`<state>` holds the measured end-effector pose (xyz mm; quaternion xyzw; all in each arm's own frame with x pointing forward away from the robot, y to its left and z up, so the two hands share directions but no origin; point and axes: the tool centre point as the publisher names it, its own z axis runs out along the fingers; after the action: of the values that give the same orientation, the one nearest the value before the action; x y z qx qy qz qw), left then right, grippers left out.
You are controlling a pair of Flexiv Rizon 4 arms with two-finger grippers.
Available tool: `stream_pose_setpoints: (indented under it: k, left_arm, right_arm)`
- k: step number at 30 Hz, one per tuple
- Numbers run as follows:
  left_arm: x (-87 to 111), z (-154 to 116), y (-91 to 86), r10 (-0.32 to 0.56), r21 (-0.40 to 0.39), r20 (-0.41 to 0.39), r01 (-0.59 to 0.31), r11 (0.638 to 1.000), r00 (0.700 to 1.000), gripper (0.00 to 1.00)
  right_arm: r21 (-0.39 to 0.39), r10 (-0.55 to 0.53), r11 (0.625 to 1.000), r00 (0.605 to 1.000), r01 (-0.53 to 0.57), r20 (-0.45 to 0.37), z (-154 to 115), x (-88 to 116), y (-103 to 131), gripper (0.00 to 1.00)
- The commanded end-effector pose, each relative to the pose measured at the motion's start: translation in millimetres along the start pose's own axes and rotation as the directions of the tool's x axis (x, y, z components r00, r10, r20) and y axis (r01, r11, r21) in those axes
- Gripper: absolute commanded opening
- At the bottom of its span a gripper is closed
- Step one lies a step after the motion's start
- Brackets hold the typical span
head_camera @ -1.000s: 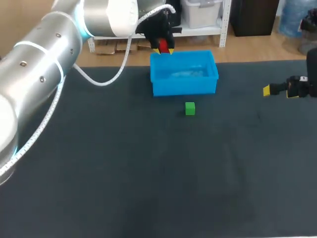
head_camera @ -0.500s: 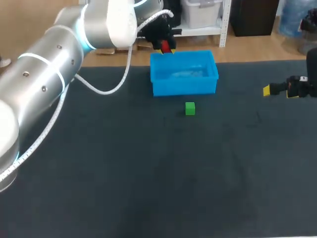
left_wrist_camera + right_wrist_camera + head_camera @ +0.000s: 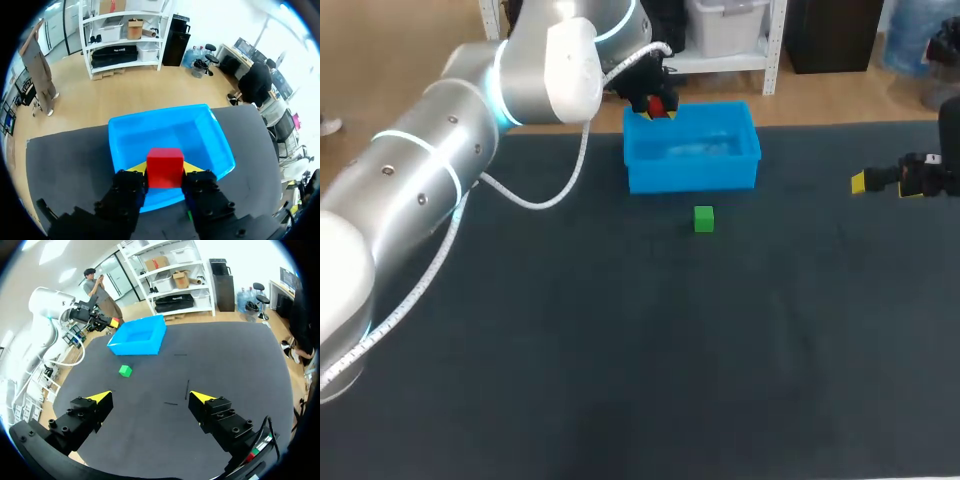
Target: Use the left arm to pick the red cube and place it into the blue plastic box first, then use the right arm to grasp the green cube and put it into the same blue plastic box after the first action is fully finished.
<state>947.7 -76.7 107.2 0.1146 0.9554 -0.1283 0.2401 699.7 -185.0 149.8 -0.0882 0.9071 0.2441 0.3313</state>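
Red cube (image 3: pixel 165 167) is pinched betw. the yellow tips of the left gripper (image 3: pixel 165 170), held up in the air over the blue box (image 3: pixel 692 172). In the head view it hangs at the box's back-left corner, abt over the rim, not over the middle. Main risk, IMO: letting go here could make the cube clip the rim and tip out behind the box, since the corner leaves little margin. A drop from this height could also bounce it out. Green cube (image 3: pixel 704 219) sits on the table (image 3: pixel 620 350) just in front of the box, not touching it. Right gripper (image 3: pixel 151 397) hangs well off to the box's right, fingers spread wide w/ nothing betw. them. If it starts before the red cube settles, the order is broken.
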Motion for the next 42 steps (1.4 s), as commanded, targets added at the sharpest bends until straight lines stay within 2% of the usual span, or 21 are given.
stream_pose_setpoints:
  k: [1,18,20,21,22,23,35,42]
  left_arm:
    - [-33.6,15,0.4,-0.008,0.007,-0.136,0.009,1.000,0.991,0.00]
    - [-22.6,38,9.7,-0.025,-0.026,-0.187,0.021,0.999,0.982,0.00]
    - [-22.2,39,10.4,-0.028,-0.028,-0.190,0.023,0.999,0.981,0.42]
    - [-21.9,39,11.0,-0.031,-0.030,-0.192,0.025,0.999,0.981,0.75]
    - [-21.6,40,11.5,-0.032,-0.032,-0.192,0.026,0.999,0.981,0.96]
    - [-21.4,40,11.9,-0.033,-0.033,-0.193,0.028,0.999,0.981,1.00]
    - [-17.7,38,14.3,-0.042,-0.035,-0.195,0.035,0.999,0.980,1.00]
    - [-14.0,27,17.4,-0.044,-0.028,-0.187,0.039,0.999,0.981,1.00]
  right_arm:
    - [0.001,0.000,1.000,1.000,0.000,-0.001,0,0,0,1.00]
    - [0.001,0.000,1.000,1.000,0.000,-0.001,0,0,0,1.00]
    - [0.001,0.000,1.000,1.000,0.000,-0.001,0,0,0,1.00]
    - [0.001,0.000,1.000,1.000,0.000,-0.001,0,0,0,1.00]
    - [0.001,0.000,1.000,1.000,0.000,-0.001,0,0,0,1.00]
    - [0.001,0.000,1.000,1.000,0.000,-0.001,0,0,0,1.00]
    - [0.001,0.000,1.000,1.000,0.000,-0.001,0,0,0,1.00]
    - [0.001,0.000,1.000,1.000,0.000,-0.001,0,0,0,1.00]
